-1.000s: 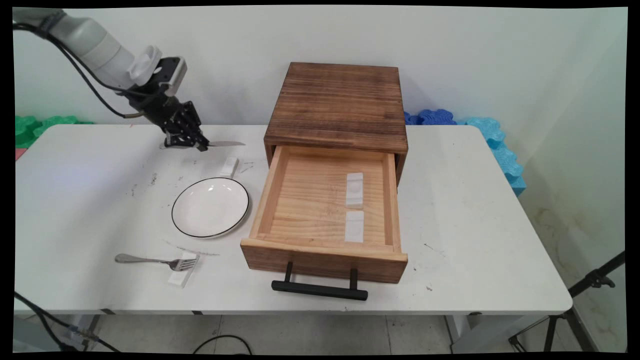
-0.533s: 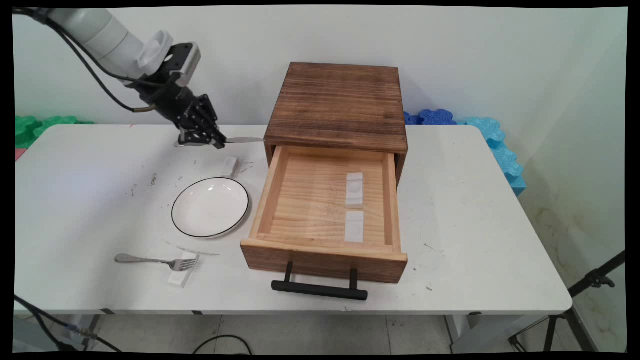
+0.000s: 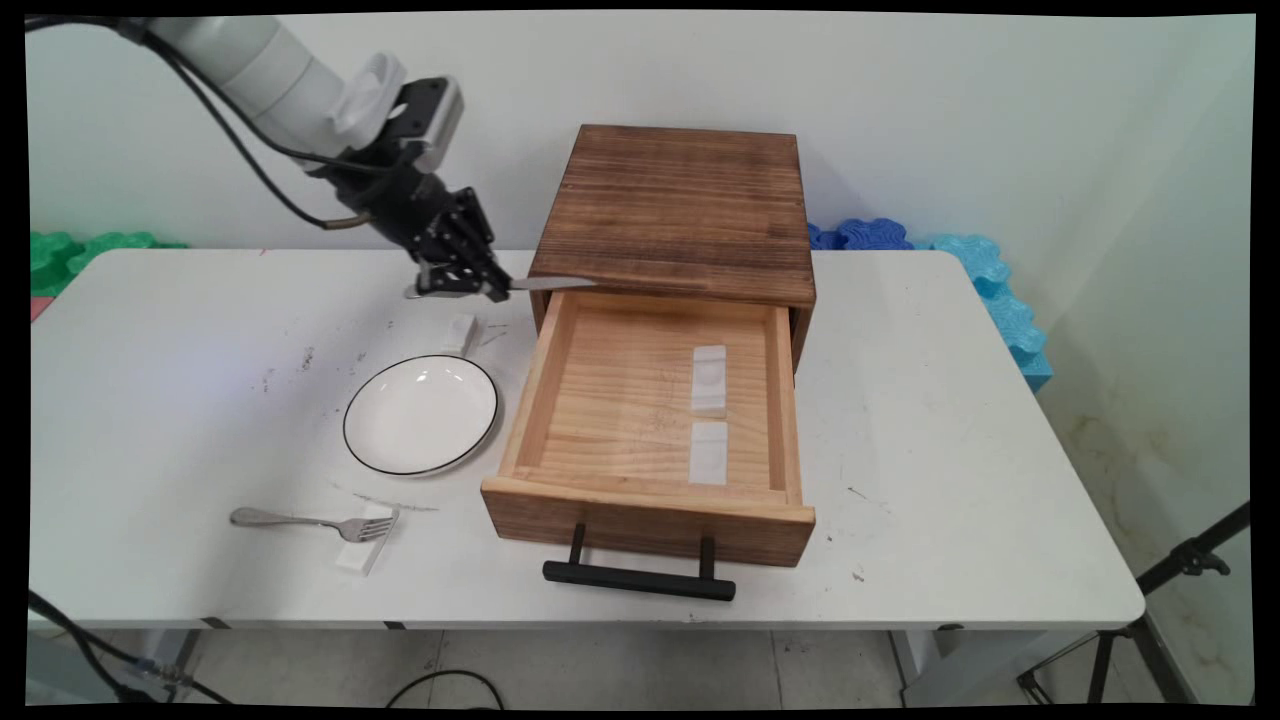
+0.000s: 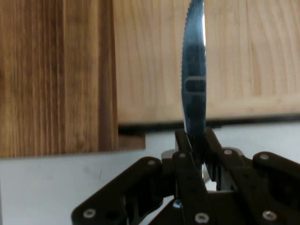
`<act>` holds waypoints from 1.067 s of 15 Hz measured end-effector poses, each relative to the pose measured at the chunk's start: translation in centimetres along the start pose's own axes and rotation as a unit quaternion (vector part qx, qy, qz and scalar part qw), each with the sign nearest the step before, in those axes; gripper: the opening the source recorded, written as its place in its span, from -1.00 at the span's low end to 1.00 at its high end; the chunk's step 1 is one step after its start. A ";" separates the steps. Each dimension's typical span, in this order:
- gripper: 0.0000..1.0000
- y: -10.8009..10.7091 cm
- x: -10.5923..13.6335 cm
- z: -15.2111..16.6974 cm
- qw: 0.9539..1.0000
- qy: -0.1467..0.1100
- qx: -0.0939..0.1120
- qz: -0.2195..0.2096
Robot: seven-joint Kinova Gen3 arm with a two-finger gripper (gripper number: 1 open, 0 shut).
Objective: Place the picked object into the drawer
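Knife (image 3: pixel 545 284) up in the air, handle pinched tight in the hand (image 3: pixel 492 290), blade poking out flat toward the wooden box (image 3: pixel 680 205) and reaching just over the back left corner of the open drawer (image 3: pixel 650 420). From the hand's own camera the blade (image 4: pixel 193 70) runs straight up, flat face on, serrated along one side, with the fingers (image 4: pixel 187 145) clamped on it low down.

Handling, as I judge it: stiff metal, light, smooth, so it could twist or slide in a narrow pinch. The hold is near the knife's middle, which leaves the long blade free as a lever if the tip catches anything.

Edges to mind: the box front sits right beside the tip, and the drawer's left wall runs just below it. Inside, two white pads (image 3: pixel 709 380) lie toward the right; the left of the drawer floor is bare wood. On the tabletop (image 3: pixel 960 420) a plate (image 3: pixel 421 414), a small white block (image 3: pixel 460 331) and a fork (image 3: pixel 300 521) lie left of the drawer, below the hand's level.
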 end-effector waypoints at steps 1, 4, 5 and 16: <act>-1.00 0.1 0.9 0.4 1.000 0.002 0.001 0.001; -1.00 0.4 3.6 1.7 1.000 0.007 0.005 0.009; -1.00 0.4 4.4 2.1 1.000 0.008 0.006 0.012; -1.00 0.7 11.1 7.4 0.999 0.010 0.018 0.036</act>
